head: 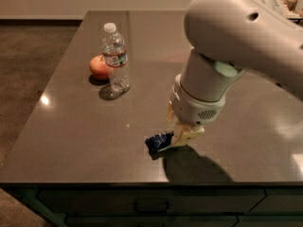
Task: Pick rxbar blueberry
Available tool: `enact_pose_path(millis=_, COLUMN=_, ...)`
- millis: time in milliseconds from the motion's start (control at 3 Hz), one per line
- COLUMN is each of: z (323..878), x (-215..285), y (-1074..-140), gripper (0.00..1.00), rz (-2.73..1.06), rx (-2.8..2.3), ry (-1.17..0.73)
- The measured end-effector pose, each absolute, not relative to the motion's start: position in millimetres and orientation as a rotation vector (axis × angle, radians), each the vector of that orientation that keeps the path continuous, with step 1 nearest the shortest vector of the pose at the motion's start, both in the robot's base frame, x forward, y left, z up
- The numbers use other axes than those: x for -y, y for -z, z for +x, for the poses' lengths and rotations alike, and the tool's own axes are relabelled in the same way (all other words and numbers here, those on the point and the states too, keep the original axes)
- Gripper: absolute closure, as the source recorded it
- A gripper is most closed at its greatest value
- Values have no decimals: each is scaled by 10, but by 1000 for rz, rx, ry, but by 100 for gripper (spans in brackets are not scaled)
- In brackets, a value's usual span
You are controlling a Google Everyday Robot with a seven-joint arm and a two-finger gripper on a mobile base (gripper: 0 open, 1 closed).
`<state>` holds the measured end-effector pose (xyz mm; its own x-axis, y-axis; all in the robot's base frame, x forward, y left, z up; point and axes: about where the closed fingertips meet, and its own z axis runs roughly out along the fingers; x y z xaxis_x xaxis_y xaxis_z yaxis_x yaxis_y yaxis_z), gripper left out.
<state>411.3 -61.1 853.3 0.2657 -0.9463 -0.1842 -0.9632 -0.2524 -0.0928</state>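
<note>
The rxbar blueberry [158, 143] is a small dark blue wrapped bar near the table's front edge, tilted and crumpled, with its right end between the pale fingers [188, 133]. My gripper [176, 136] hangs under the big white arm [222, 56] and is shut on the bar's right end, holding it just above the table top. Part of the bar is hidden behind the fingers.
A clear water bottle [115, 60] stands upright at the back left with a red apple [99, 67] touching its left side. The dark grey table [85, 136] has its front edge just below the bar. Drawers [151, 206] sit under the edge.
</note>
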Motion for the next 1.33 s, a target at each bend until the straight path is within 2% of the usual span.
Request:
enact_pose_path(millis=333, z=4151, x=632, y=-8748, gripper=100, rz=-2291, rx=-1838, ry=-150)
enact_pose_path(millis=1333, z=4397, x=578, y=-9728, gripper=100, rz=-2067, rx=-1847, ry=-221)
